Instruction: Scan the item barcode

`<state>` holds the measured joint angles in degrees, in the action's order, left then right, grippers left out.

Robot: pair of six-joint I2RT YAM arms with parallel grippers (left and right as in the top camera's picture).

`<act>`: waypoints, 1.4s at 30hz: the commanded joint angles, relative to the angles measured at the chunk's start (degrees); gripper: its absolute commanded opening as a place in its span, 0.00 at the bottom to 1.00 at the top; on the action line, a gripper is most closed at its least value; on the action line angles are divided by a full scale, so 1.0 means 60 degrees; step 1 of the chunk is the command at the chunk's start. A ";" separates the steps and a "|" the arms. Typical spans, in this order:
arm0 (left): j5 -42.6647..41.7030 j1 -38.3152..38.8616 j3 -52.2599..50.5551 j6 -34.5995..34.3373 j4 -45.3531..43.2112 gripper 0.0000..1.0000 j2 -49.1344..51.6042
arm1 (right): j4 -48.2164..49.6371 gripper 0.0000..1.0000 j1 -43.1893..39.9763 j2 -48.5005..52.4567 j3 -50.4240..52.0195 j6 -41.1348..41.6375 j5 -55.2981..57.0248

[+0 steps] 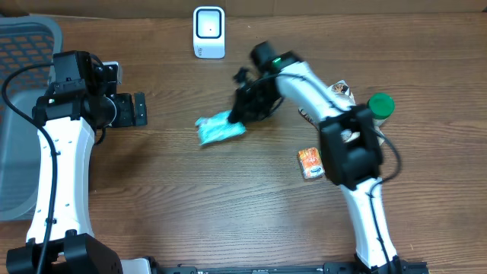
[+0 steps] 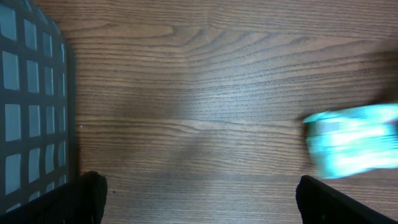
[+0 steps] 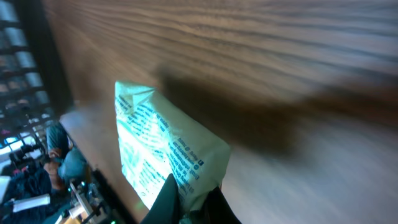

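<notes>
Near the middle of the counter, well short of the white scanner at the far edge: teal packet, pinched at its far right corner by the right fingers, clamped tight on the film. Looks light, soft and crinkly, so likely to droop and twist from a single corner pinch; glossy too, so perhaps slippery. Probably raised slightly off the wood, though too blurred in the wrist view to be sure. Better held along a sealed edge seam, clear of the printed face, keeping any barcode flat and uncovered toward the scanner. Well to the left, beside the grey basket, left fingers spread wide and empty.
</notes>
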<state>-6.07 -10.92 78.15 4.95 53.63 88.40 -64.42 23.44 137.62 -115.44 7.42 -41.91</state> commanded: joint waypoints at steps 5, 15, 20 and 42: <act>-0.0142 0.0011 0.0069 0.0244 -0.0011 1.00 0.0000 | -0.1563 0.04 -0.1333 -0.3246 -0.0135 -0.1545 -0.0280; -0.0142 0.0011 0.0069 0.0244 -0.0011 0.99 0.0000 | -0.1370 0.04 -0.2554 -0.5661 0.1366 -0.1993 -0.0423; -0.0142 0.0011 0.0069 0.0244 -0.0011 1.00 0.0000 | 0.0335 0.04 -0.2732 -0.7308 0.3752 -0.1636 -0.0747; -0.0142 0.0011 0.0069 0.0244 -0.0011 0.99 0.0000 | 0.1315 0.04 -0.2732 -0.8036 0.5668 -0.1785 -0.1392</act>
<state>-6.07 -10.92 78.15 4.95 53.63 88.40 -56.64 7.11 90.70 -81.25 -2.79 -48.29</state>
